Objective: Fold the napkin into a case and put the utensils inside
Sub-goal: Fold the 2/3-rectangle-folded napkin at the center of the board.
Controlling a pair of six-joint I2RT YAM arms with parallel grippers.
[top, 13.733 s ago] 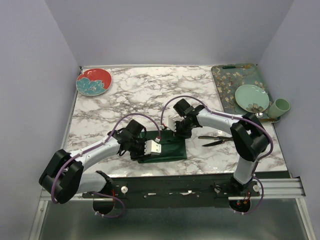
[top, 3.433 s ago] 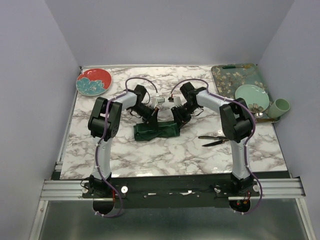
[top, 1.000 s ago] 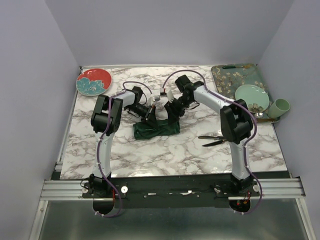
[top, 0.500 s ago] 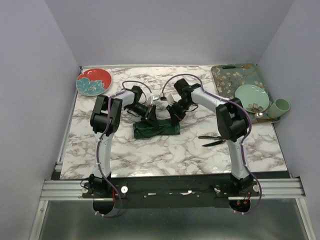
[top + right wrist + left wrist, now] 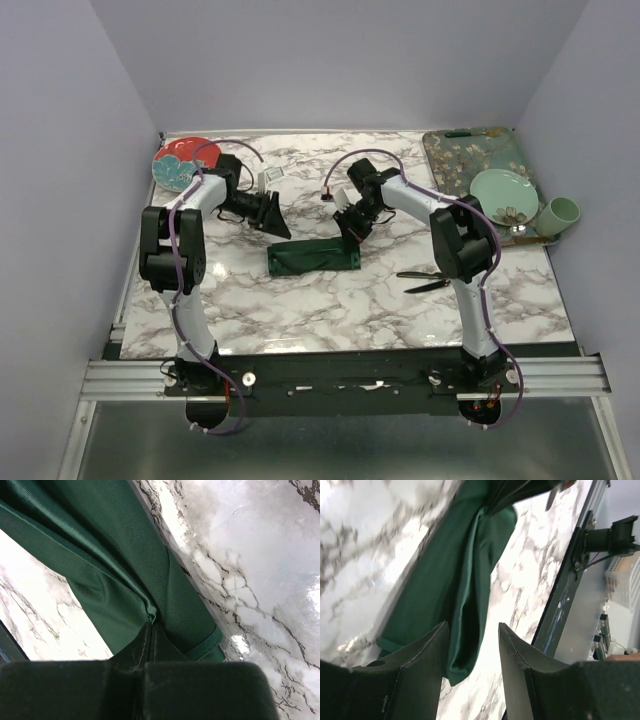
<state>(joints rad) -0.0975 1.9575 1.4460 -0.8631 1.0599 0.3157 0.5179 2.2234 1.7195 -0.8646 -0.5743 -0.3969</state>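
Now right claw (image 5: 151, 626) clenched on napkin (image 5: 312, 257) fold, left claw (image 5: 471, 629) released, hovering apart, arm angled leftward.

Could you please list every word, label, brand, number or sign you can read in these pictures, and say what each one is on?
None: no readable text appears in any view.
The napkin is plain; the red plate and floral tray carry only flower patterns, no lettering.

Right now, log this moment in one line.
left claw open, off napkin | right claw shut on napkin's right end | napkin folded narrow | utensils outside, on table
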